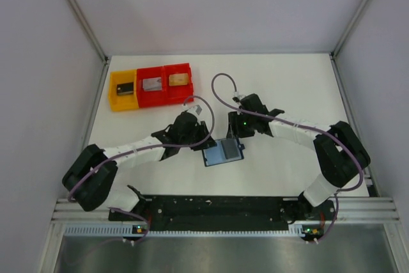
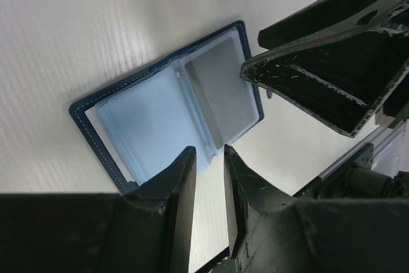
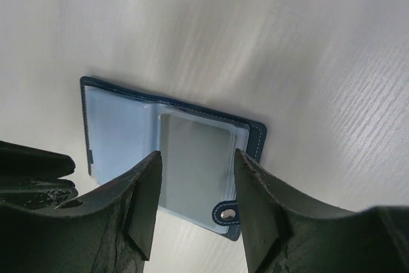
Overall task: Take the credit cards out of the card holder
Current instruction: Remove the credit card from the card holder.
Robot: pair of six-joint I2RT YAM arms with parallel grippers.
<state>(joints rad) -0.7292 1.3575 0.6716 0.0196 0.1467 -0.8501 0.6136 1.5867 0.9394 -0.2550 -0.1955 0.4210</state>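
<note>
Centrally, open card holder (image 1: 223,151) between left hand (image 2: 208,153), narrowly parted, and right hand (image 3: 197,158), spread; bins (image 1: 151,100) side by side.

Card holder (image 1: 223,152) lies open on the table (image 1: 287,81).

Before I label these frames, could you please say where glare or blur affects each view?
Top external: even light, sharp, card holder small. Left wrist: bright sheen on the table, card holder in focus. Right wrist: table looks streaky and soft, clear sleeves hazy.
</note>
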